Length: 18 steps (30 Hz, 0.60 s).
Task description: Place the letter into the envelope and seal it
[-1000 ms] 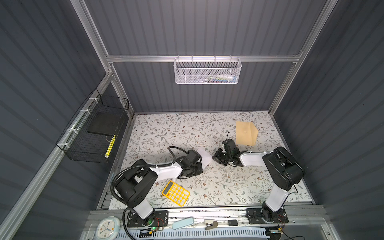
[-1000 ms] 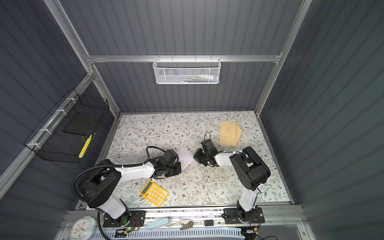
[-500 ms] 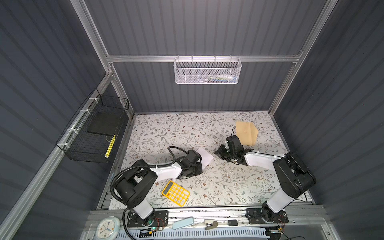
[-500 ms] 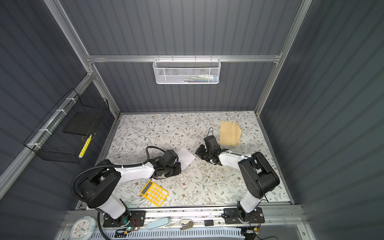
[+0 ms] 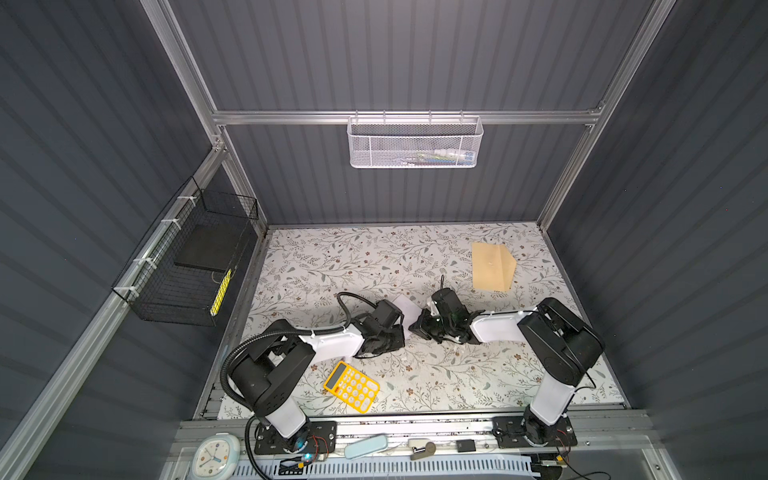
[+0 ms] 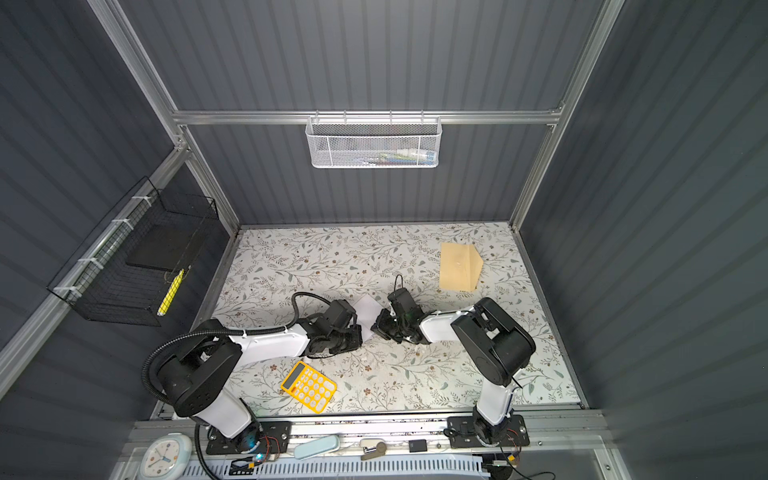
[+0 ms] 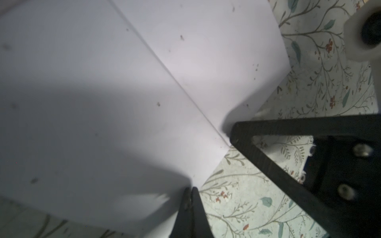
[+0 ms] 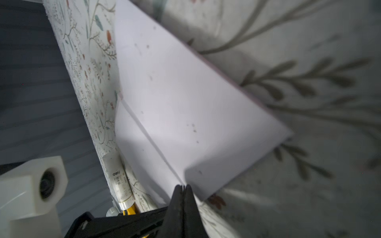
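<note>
Well, both hands sit low on the worktop [image 5: 332, 266], tips nearly meeting at the letter [image 5: 405, 306]. The left hand [image 7: 190, 192] has its jaws pressed together, tips right on the letter's edge; whether paper is nipped between them I cannot tell. The right hand [image 8: 182, 190] is likewise closed tight, its tips on that same edge where a crease runs out, and again I cannot tell if it pinches the sheet. The letter lies white and creased just beyond the two hands, partly hidden by them. The envelope [image 5: 492, 266] lies flat well beyond the right hand, apart from everything. A calculator [image 5: 351, 386] lies on the near side of the left hand, near its arm.
</note>
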Tool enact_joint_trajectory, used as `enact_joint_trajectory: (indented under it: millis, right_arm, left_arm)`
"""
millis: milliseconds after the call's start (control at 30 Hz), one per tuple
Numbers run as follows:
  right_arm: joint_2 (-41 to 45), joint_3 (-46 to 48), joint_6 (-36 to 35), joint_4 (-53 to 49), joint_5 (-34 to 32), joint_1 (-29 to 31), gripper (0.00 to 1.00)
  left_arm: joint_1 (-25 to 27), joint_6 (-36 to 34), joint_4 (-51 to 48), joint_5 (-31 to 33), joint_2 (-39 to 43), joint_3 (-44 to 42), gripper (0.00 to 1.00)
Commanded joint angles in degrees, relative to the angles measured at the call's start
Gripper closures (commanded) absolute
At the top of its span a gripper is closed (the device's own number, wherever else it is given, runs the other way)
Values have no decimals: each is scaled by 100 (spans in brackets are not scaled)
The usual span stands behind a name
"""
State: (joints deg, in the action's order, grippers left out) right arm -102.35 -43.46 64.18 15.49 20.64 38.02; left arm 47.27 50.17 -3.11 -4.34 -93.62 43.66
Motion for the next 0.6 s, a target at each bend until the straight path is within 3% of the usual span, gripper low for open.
enact_joint_trajectory:
  millis: [0,567]
  right_arm:
    - [28,17,-22,-418,-455,-7,100]
    - [-40,-83,-91,-923,-863,-14,100]
  left_arm:
    - [49,-82,-696,-99,-47,-302,100]
    - [88,-32,-1269,-14,379,-625,100]
